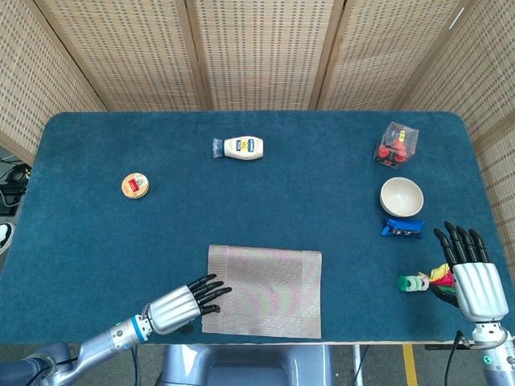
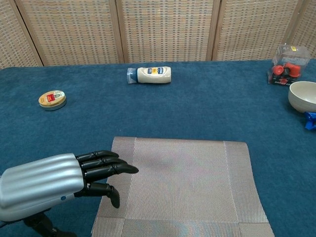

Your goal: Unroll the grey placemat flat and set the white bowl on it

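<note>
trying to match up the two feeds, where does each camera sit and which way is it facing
Head view: high above the near edge, looking down on the whole blue table; shows the left hand with fingertips over the grey placemat, and the right hand near the right edge.
Chest view: low at the near edge, looking across the table toward the wicker screen; shows only the left hand.
Shared: the placemat, white bowl, mayonnaise bottle, round tin, left hand.
</note>
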